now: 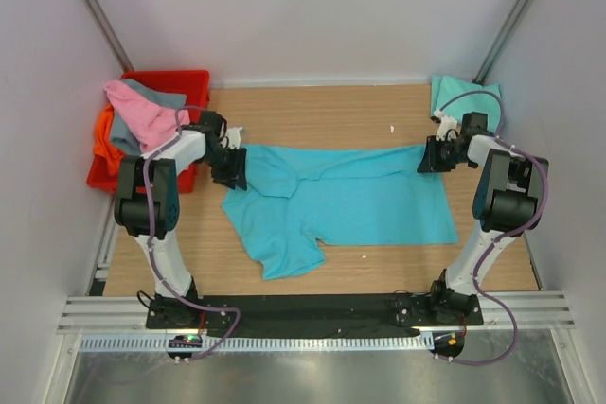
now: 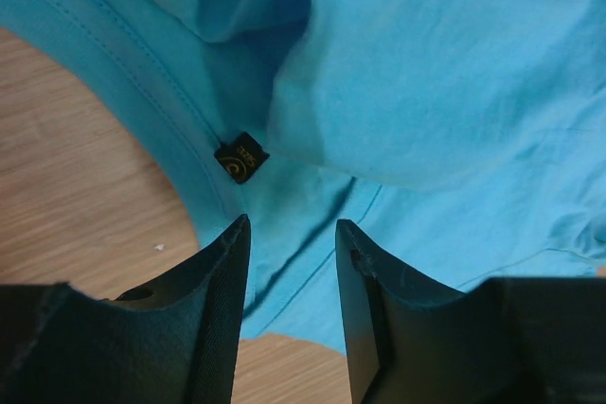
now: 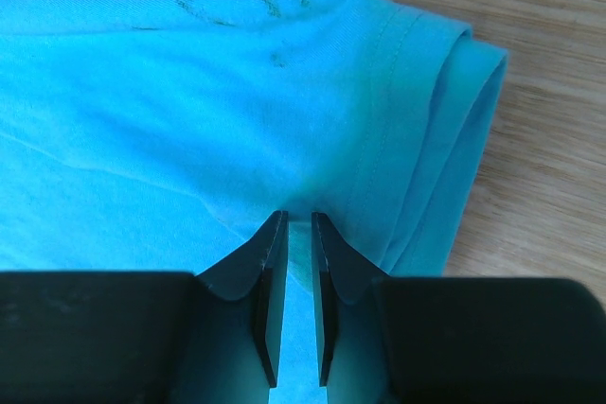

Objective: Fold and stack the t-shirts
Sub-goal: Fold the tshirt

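A bright turquoise-blue t-shirt (image 1: pixel 360 201) lies spread across the wooden table, its collar end to the left and one sleeve hanging toward the near edge. My left gripper (image 1: pixel 232 166) hovers at the collar with its fingers apart and nothing between them. In the left wrist view the left gripper (image 2: pixel 292 221) sits just short of the black neck label (image 2: pixel 240 158) on the shirt (image 2: pixel 426 92). My right gripper (image 1: pixel 428 156) is at the shirt's right end. The right wrist view shows the right gripper (image 3: pixel 298 216) with its fingers slightly apart over the shirt (image 3: pixel 189 92).
A red crate (image 1: pixel 170 80) at the back left holds pink (image 1: pixel 142 113), grey (image 1: pixel 161 96) and orange (image 1: pixel 104 134) shirts. A paler mint-teal shirt (image 1: pixel 456 94) lies at the back right corner. White walls enclose the table (image 1: pixel 312 115).
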Controlling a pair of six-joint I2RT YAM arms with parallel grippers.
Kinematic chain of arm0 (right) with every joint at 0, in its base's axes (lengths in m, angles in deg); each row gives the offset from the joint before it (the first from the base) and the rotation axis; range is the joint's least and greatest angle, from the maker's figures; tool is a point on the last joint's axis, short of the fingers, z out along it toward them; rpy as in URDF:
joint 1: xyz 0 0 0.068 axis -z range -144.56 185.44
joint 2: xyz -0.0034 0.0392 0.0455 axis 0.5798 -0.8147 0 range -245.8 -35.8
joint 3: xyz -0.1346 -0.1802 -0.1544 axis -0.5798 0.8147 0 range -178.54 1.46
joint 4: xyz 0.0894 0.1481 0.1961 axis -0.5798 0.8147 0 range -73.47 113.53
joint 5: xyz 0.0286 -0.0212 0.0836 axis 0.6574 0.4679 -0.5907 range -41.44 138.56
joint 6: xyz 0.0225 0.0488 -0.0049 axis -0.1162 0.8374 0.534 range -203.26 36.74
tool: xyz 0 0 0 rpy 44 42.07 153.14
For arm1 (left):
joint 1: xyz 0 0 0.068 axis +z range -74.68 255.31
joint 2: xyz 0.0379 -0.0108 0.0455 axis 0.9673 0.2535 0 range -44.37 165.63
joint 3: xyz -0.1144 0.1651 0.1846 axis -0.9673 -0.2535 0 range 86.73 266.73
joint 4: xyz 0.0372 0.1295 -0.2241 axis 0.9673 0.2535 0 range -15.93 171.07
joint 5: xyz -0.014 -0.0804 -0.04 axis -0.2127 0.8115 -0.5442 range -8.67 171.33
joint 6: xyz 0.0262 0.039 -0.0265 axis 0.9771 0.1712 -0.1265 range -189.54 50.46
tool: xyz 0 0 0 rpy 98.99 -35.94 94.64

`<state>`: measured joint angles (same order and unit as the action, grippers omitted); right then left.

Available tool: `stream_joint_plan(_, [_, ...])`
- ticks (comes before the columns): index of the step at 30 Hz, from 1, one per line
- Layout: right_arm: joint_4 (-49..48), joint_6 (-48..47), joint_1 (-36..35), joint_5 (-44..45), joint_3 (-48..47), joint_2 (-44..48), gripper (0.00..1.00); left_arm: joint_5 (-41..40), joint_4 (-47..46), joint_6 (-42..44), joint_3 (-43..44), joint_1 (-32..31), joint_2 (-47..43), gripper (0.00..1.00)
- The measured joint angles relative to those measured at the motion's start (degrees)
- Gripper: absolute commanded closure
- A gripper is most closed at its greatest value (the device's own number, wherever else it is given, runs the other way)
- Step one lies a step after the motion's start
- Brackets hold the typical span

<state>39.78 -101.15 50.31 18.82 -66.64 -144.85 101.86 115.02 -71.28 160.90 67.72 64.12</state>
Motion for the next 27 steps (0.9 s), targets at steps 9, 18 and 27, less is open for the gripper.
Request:
stream_joint_plan(9, [0.3,0.0,0.0,0.0,-0.2,-0.1,0.78,0.3,-4.4,1.8,0.5,0.1,2.1,0.56])
stream_joint_plan(18, [0.9,-0.2,0.0,0.0,-0.8,-0.5,0.78,0.7,-6.4,1.8,1.0,0.1,2.5,0.57])
stream_joint_plan(27, [1.0,-0.2,0.0,0.0,-0.9,-0.6,0.78,0.9,-6.4,-0.7,2.3,0.1,1.9,0.63])
